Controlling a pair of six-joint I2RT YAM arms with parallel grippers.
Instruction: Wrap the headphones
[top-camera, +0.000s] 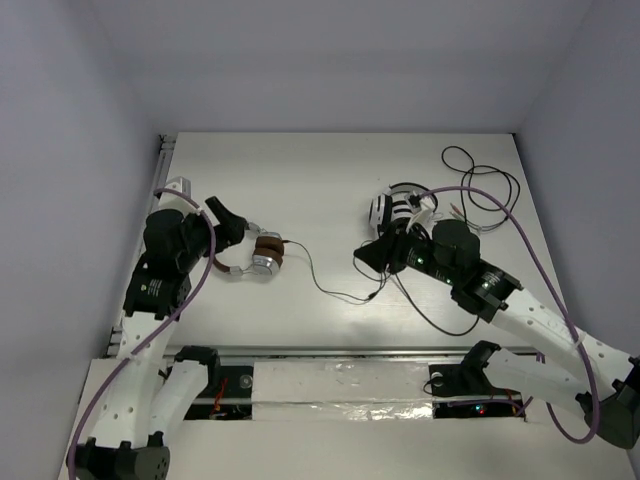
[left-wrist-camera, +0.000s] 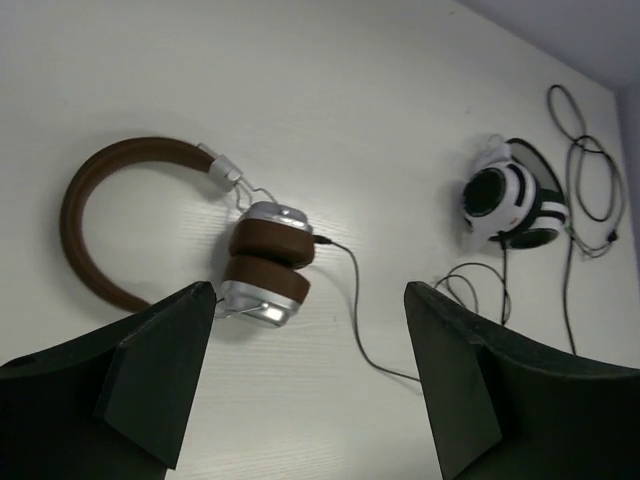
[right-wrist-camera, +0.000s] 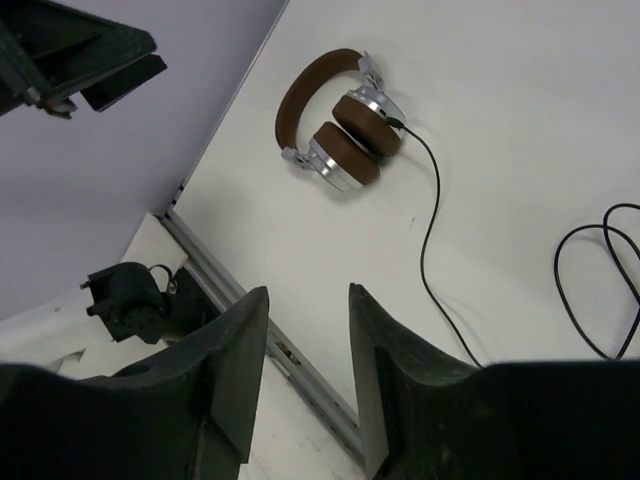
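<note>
Your left gripper (left-wrist-camera: 305, 312) is spread wide and holds nothing. It hovers high above the brown-and-silver headphones (left-wrist-camera: 268, 262), with the earcups showing between its fingers. Your right gripper (right-wrist-camera: 307, 298) is set to a narrower gap, also with nothing in it, and it hangs over bare table (right-wrist-camera: 520, 120) near the middle, well apart from the earcups.

I judge the wrapping as not yet begun. The thin black cable (left-wrist-camera: 356, 318) has no turn around the headband (left-wrist-camera: 82, 225) or the cups. It leaves the cup jack, trails loose across the white surface toward your right arm, and ends near that gripper. All the winding remains: you need to secure the headset, pick up the cord and coil it.

The headphones lie flat at the left of the table, close to the left arm. The brown band forms an open arch, and the two silver cups are folded in so that the brown pads sit against each other.

The white-and-black striped headphones (top-camera: 394, 210) sit farther back on the right with their own tangled cord. Leave those alone.
</note>
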